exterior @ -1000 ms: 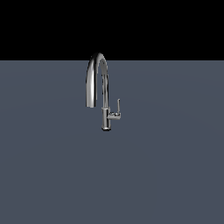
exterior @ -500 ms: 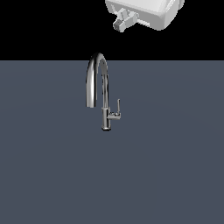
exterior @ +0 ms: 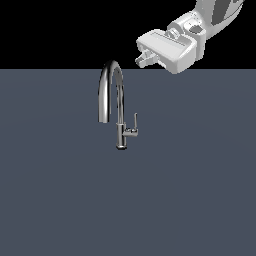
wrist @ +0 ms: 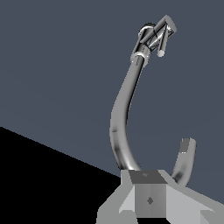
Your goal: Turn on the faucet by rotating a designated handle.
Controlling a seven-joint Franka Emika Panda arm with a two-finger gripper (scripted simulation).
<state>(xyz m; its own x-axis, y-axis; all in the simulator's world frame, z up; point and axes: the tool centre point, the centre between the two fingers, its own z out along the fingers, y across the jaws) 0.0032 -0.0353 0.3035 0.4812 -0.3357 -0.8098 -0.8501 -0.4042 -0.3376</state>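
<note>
Panda arm reaches in from exterior view's upper right, gripper [exterior: 142,58] tilted toward faucet [exterior: 113,102], well apart from handle [exterior: 134,122] on stem's right. Fingers look closed-ish, honestly can't tell.

I see flat, even simulator lighting with no cast shadows on the slate-grey floor [exterior: 60,200] around the faucet [exterior: 116,102]. Above the faucet's arch the background is pure black. The chrome carries bright vertical streaks along the spout and darker bands on the stem, the only glare in the scene. The gripper [exterior: 142,56] beside the arch is pale and softly shaded. Both views are sharp but coarse, edges jagged; I notice no blur and no edge distortion
</note>
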